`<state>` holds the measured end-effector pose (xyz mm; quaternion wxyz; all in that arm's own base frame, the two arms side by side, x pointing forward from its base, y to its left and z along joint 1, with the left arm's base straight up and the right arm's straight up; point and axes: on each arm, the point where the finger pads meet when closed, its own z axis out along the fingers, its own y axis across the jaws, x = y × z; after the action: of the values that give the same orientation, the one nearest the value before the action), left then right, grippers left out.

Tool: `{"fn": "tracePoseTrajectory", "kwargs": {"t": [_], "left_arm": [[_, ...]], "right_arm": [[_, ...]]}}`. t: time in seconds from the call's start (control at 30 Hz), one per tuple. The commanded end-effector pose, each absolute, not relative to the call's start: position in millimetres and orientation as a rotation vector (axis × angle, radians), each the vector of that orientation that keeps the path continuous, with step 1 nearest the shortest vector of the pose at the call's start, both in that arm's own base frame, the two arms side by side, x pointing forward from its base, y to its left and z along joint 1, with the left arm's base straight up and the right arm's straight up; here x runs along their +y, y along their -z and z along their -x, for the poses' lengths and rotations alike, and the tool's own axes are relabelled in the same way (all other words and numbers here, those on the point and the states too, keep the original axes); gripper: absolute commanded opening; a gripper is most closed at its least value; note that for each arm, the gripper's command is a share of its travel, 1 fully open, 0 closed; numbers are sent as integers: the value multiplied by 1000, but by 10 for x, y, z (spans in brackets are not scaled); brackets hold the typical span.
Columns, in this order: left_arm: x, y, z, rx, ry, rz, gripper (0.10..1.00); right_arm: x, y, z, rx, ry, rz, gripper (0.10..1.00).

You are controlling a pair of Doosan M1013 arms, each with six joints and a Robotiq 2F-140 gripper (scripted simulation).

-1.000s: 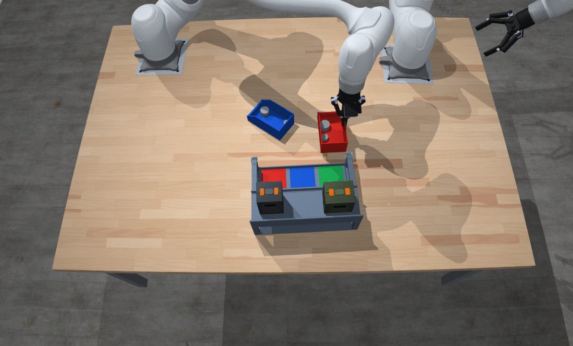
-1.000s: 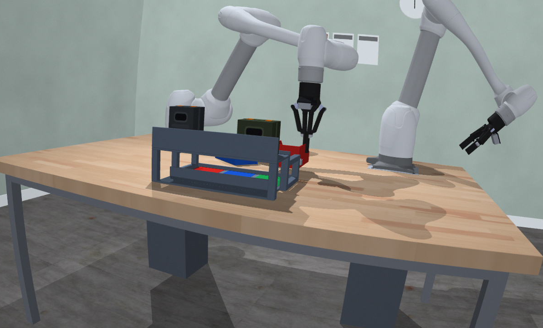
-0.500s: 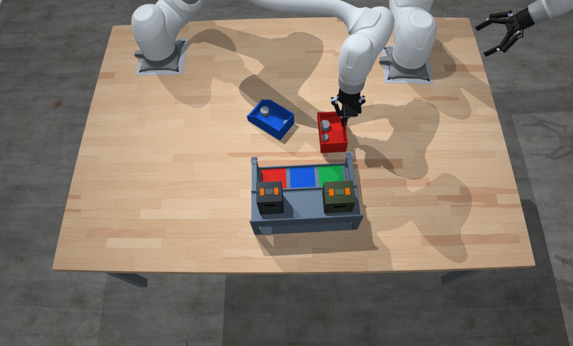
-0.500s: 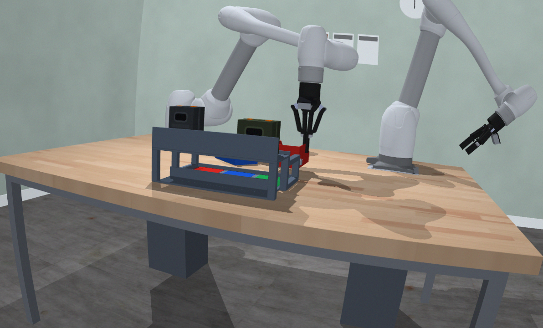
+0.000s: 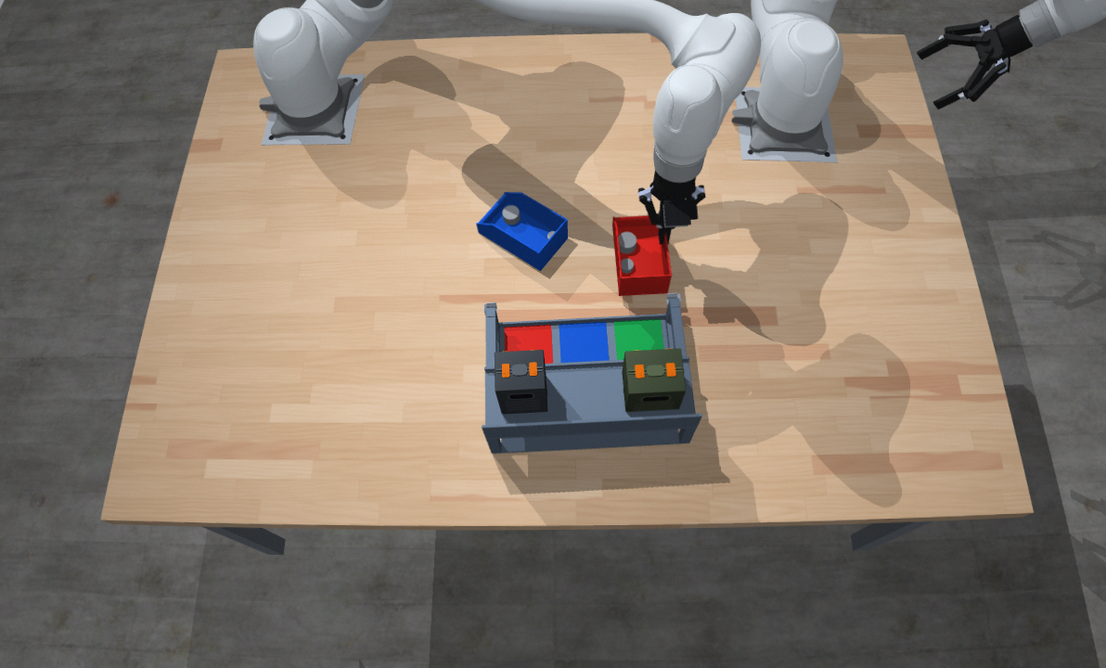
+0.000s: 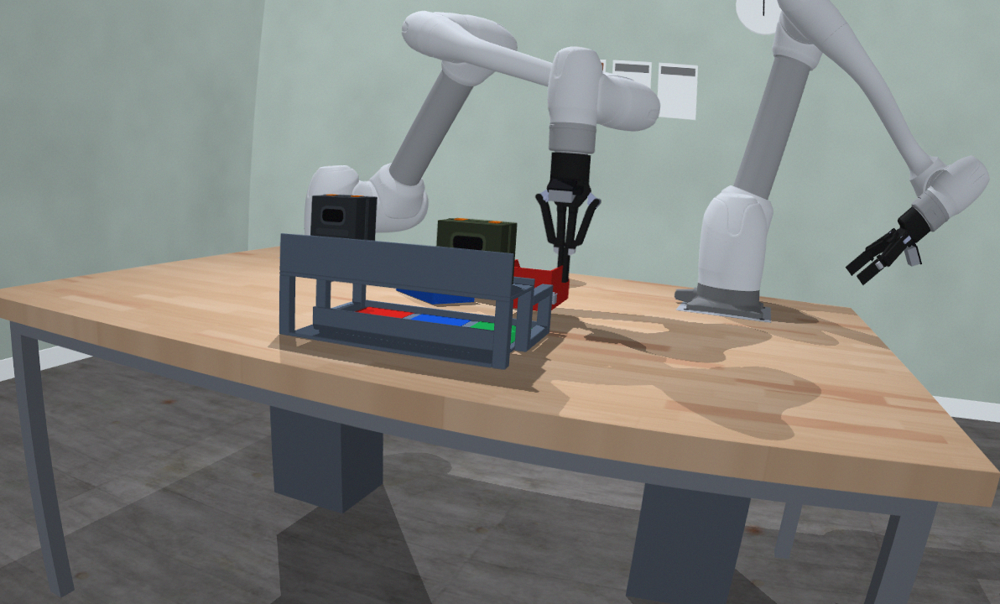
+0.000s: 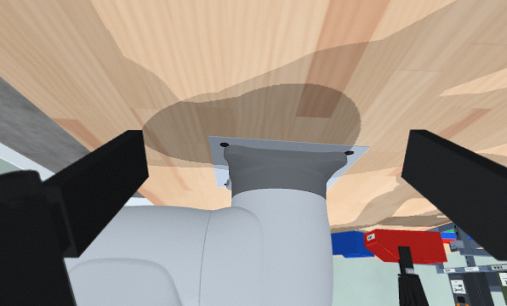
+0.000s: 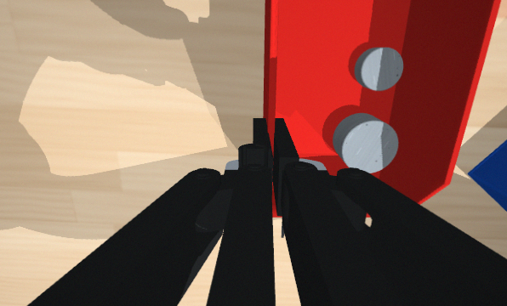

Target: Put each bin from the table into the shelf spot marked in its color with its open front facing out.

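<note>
My right gripper (image 5: 663,238) (image 6: 564,279) (image 8: 267,138) is shut on a side wall of the red bin (image 5: 644,284) (image 6: 541,282) (image 7: 424,246) (image 8: 321,51). The bin seems held above the table, its back wall toward the shelf, two grey round parts inside. The blue bin (image 5: 540,240) (image 6: 440,297) (image 7: 349,244) (image 8: 504,174) sits turned on the table with two grey parts, one mostly hidden. The shelf (image 5: 590,436) (image 6: 394,262) shows red (image 5: 528,340), blue (image 5: 584,341) and green (image 5: 639,336) marks, all uncovered. My left gripper (image 5: 931,79) (image 6: 857,275) (image 7: 274,154) is open and empty beyond the table's edge.
A black case (image 5: 520,394) (image 6: 343,217) and a green case (image 5: 654,394) (image 6: 476,235) stand on the shelf's upper board, above the two ends. Low rails and end posts surround the marked spots. The left arm's base (image 5: 790,124) stands near the red bin.
</note>
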<state>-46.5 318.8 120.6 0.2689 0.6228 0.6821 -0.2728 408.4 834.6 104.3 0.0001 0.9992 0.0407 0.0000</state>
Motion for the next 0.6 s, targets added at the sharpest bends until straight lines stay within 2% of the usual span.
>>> {"fn": "tracePoseTrajectory", "kwargs": {"t": [0.0,0.57], "left_arm": [[3191,-1210,466,1840,735,-1680,1000],[3191,-1210,466,1840,735,-1680,1000]], "right_arm": [[8350,-1052,-4085,128,-1,-3140,99],[8350,-1017,-4085,128,-1,-3140,99]]}}
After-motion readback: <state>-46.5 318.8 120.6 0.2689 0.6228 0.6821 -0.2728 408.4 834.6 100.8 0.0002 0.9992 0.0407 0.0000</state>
